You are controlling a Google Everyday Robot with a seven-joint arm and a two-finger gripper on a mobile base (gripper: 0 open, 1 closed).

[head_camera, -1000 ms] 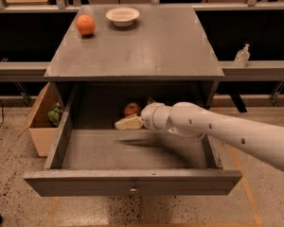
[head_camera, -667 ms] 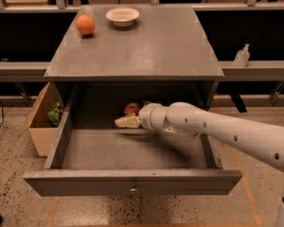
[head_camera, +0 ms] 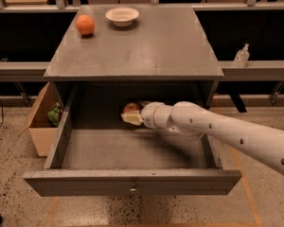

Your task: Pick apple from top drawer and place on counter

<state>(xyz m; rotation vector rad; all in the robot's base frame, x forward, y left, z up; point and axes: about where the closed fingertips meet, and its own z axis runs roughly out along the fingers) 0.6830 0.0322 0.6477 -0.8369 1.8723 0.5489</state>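
Up top, the surface (head_camera: 151, 46) waits; down in the top drawer (head_camera: 123, 150) the pincer (head_camera: 131, 118) is at the apple (head_camera: 130, 108), clamped or apart I cannot tell.

I see counter (head_camera: 146, 46): grey wood, matt, slightly worn. Top drawer (head_camera: 85, 182): same matt grey boards, small metal knob (head_camera: 132, 190) on front. My arm (head_camera: 227, 134): smooth white plastic shell, faint sheen. Gripper (head_camera: 131, 117): pale plastic, at drawer's back beside apple (head_camera: 131, 109), smooth red skin. Cardboard box (head_camera: 40, 126): plain matt brown.
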